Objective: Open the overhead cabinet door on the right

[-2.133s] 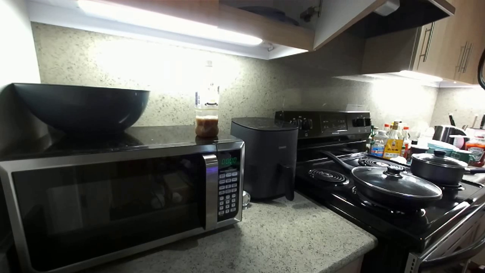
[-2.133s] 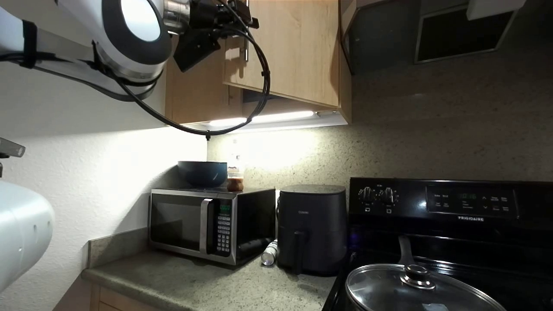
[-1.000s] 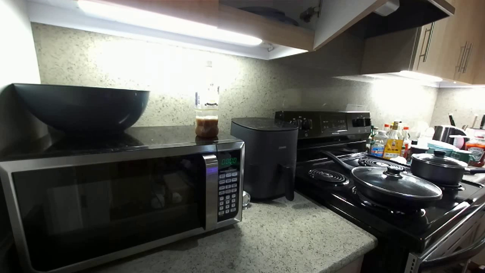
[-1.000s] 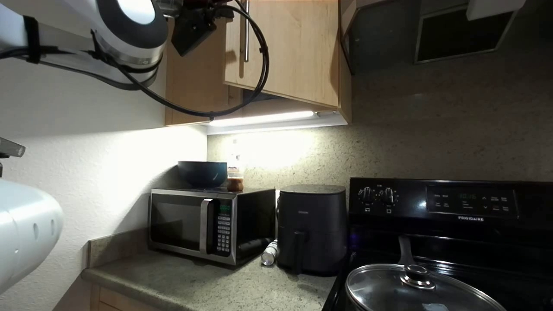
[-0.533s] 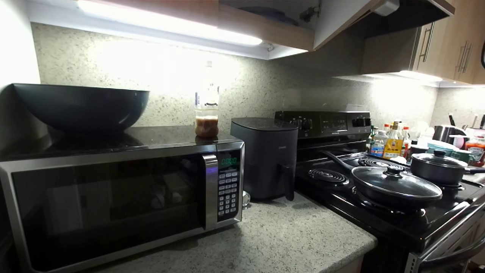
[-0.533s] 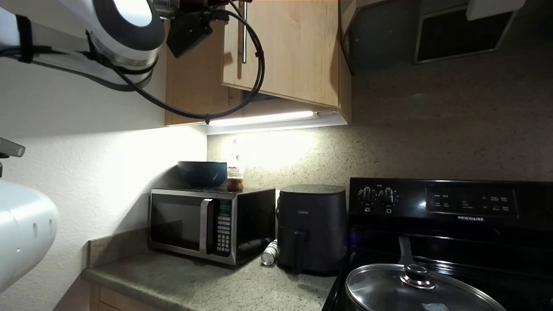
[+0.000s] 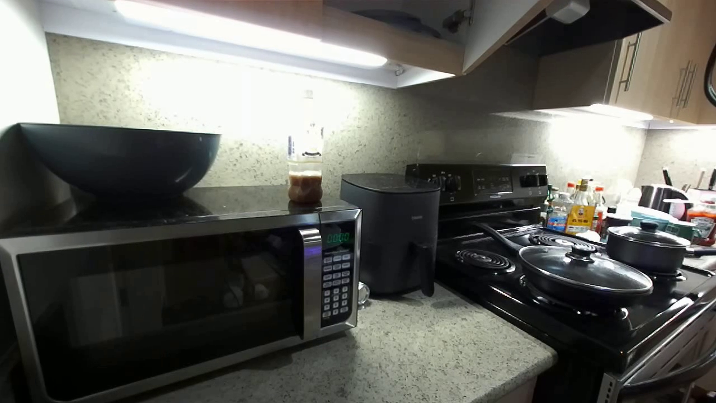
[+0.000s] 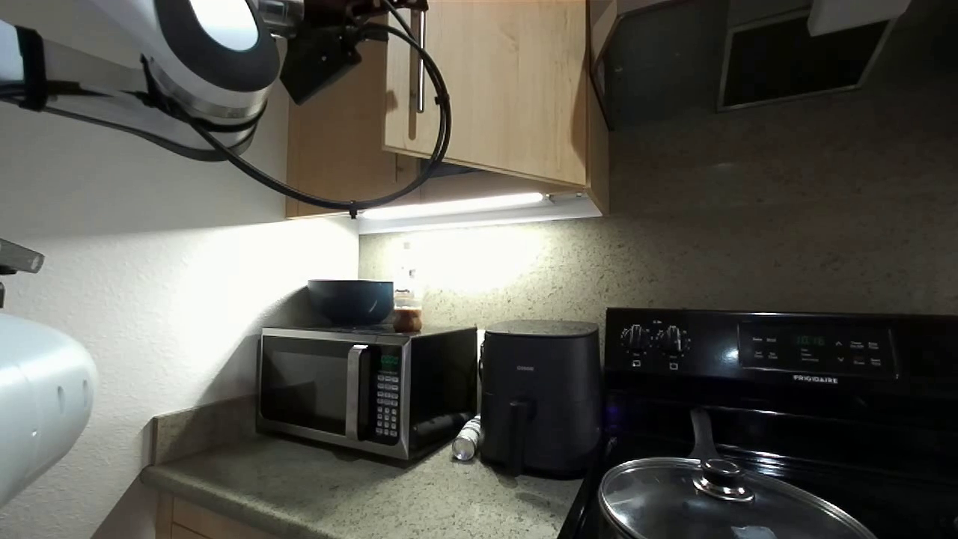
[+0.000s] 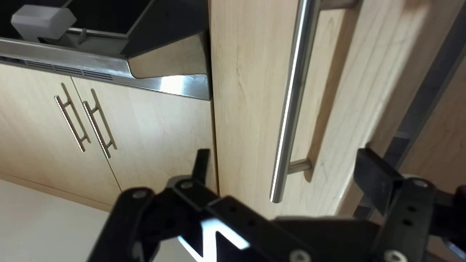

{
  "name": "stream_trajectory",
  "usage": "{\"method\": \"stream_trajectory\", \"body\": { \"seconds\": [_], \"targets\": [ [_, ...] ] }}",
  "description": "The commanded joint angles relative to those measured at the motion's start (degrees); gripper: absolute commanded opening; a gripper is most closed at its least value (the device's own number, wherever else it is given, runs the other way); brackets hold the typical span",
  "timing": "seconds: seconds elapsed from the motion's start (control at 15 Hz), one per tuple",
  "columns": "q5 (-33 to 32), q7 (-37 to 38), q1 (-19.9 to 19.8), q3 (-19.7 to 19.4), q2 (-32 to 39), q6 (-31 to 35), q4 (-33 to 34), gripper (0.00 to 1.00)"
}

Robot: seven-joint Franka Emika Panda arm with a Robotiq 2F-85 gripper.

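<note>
Door (image 8: 509,82) ajar beside hood (image 9: 94,63)

Dark bowl (image 7: 120,159) up on the microwave (image 7: 168,302), part-filled bottle (image 7: 306,173) standing upright near it! On the table (image 7: 436,347), the black air fryer (image 7: 389,240) sits between microwave and stove (image 7: 503,294), the stove carrying a lidded pan (image 7: 582,280) and lidded pot (image 7: 646,252)!

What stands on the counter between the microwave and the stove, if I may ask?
A black air fryer, with a whitish cylinder lying between it and the microwave; an exterior view shows both.
</note>
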Motion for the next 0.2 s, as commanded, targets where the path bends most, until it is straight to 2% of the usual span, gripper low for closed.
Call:
{"method": "stream_trajectory", "body": {
  "seconds": [0.0, 0.13],
  "targets": [
    [0.4, -0.5, 0.2, 0.0, 0.1, 0.1, 0.0, 1.00],
    [0.4, -0.5, 0.2, 0.0, 0.1, 0.1, 0.0, 1.00]
  ]
}}
